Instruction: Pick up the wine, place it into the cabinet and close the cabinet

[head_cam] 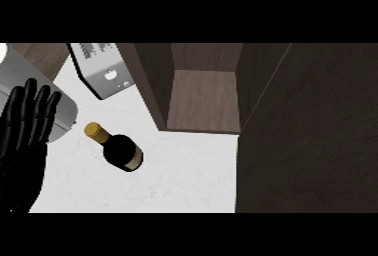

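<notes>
The wine (118,146) is a dark bottle with a gold cap and a pale label, standing on the white counter left of centre. My left hand (23,140) rests open at the left edge, fingers straight and pointing up, a short way left of the bottle and apart from it. The cabinet (203,100) stands open behind and to the right of the bottle, showing a bare wooden shelf inside. Its dark door (310,130) swings out toward me and fills the right side of the view. My right hand does not show.
A grey rounded appliance (55,107) sits behind my left hand at the far left. A white box (103,67) with printed markings lies at the back, left of the cabinet wall. White counter (184,185) stretches in front of the cabinet opening.
</notes>
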Robot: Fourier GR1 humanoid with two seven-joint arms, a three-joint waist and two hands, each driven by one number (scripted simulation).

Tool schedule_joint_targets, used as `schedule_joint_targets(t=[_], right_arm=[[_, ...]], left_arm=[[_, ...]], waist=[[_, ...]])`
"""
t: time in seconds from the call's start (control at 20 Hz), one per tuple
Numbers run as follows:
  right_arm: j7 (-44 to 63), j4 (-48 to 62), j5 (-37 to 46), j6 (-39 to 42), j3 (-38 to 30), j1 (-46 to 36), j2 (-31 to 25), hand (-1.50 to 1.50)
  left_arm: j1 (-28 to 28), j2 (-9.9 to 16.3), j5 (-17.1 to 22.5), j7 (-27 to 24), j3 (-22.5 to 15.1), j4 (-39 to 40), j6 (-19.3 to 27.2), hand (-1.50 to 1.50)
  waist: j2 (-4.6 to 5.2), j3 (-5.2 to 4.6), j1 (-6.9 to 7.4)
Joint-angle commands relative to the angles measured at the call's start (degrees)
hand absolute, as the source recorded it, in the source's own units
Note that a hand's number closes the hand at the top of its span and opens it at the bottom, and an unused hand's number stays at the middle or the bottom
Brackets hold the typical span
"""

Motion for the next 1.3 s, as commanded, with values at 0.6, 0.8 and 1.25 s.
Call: schedule_joint_targets(t=[0.6, 0.8, 1.25], right_arm=[[14.9, -18.56, -7.48, 6.33, 11.53, 9.97, -0.3, -1.5], [23.13, -24.33, -10.71, 5.65, 7.46, 8.05, -3.06, -1.5], [37.17, -28.1, -7.38, -0.32, 10.55, -3.57, -2.29, -1.5]], left_arm=[[7.77, -6.77, -17.29, 9.99, -18.18, -7.78, 43.3, -1.5], [3.09, -6.79, -28.57, 19.38, -24.44, -7.89, 48.81, -1.5], [-5.47, -6.8, -46.45, 41.47, -29.62, -10.11, 50.76, -1.5]], waist=[[1.34, -0.23, -3.31], [1.45, -0.2, -3.31], [1.4, -0.21, -3.09]])
